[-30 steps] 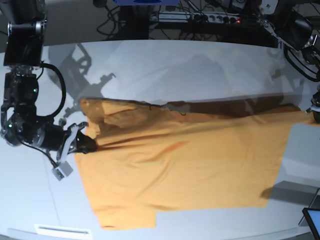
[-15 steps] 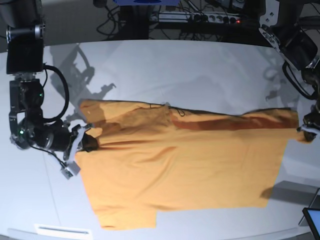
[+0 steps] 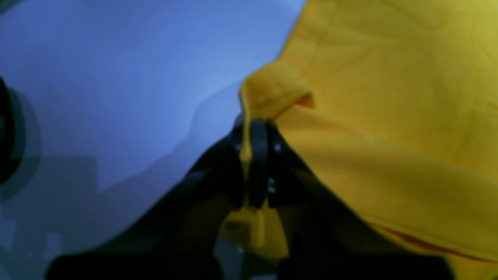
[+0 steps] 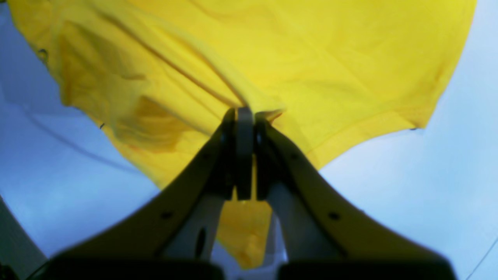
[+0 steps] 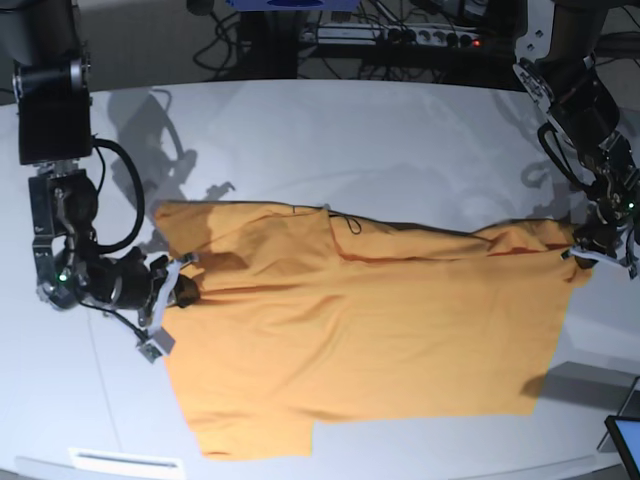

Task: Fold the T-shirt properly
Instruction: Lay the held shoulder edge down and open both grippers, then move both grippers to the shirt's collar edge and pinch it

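The T-shirt (image 5: 360, 330) is spread across the table (image 5: 330, 140) from 9 to 3 o'clock, pinched at opposite edges by the closed right gripper (image 5: 182, 290) and left gripper (image 5: 583, 247); folding seems barely begun.

text: none legible | labels: none (T-shirt (image 5: 360, 330) plain)

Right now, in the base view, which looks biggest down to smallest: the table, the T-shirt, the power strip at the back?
1. table
2. T-shirt
3. power strip, though it sits farthest from the camera, which shrinks it.
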{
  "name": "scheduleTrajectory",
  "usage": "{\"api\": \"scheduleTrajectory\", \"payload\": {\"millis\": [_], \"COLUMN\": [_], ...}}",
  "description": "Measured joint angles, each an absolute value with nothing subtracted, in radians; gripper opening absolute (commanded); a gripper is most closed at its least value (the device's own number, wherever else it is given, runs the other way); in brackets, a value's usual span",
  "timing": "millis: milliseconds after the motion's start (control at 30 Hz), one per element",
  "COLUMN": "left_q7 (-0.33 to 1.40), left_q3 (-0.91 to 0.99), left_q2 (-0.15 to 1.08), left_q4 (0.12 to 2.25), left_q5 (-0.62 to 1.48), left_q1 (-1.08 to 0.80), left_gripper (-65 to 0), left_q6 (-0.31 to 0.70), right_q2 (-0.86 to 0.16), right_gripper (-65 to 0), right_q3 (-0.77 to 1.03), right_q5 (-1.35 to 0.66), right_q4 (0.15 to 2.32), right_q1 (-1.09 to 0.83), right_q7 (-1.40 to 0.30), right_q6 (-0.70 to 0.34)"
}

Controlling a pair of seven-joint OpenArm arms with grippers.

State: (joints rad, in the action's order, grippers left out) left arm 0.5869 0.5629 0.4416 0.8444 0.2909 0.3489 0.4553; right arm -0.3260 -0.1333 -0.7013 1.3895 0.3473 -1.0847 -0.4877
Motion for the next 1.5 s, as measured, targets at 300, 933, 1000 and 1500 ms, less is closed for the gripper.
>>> {"api": "scheduleTrajectory", "payload": {"millis": [300, 933, 1000, 1500], "left_q7": [0.582, 0.585, 0.588, 0.587], "left_q3": [0.472, 0.471, 0.47, 0.467], "left_q2": [0.443, 0.496, 0.493, 0.491], "left_q4": [0.878, 1.018, 1.018, 1.018], "left_q5": [0.166, 0.472, 0.472, 0.475], "left_q1": [0.397, 0.358, 0.36, 0.353], "left_gripper": [-31.1, -10.4, -10.4, -10.4], "left_q6": [0.46, 0.509, 0.506, 0.419], "right_q2": [-0.323, -0.323, -0.317, -0.292], "right_gripper": [-49.0, -48.5, -48.6, -48.6], "right_q3": [-0.131, -0.049, -0.033, 0.129], "right_q5": [-0.656, -0.658, -0.662, -0.655], "right_q4": [1.389, 1.541, 1.549, 1.481], "right_q1": [0.331, 0.3, 0.305, 0.279], "right_q7": [-1.044, -1.04, -1.037, -0.948], "right_q6": [-0.485, -0.487, -0.487, -0.486]}}
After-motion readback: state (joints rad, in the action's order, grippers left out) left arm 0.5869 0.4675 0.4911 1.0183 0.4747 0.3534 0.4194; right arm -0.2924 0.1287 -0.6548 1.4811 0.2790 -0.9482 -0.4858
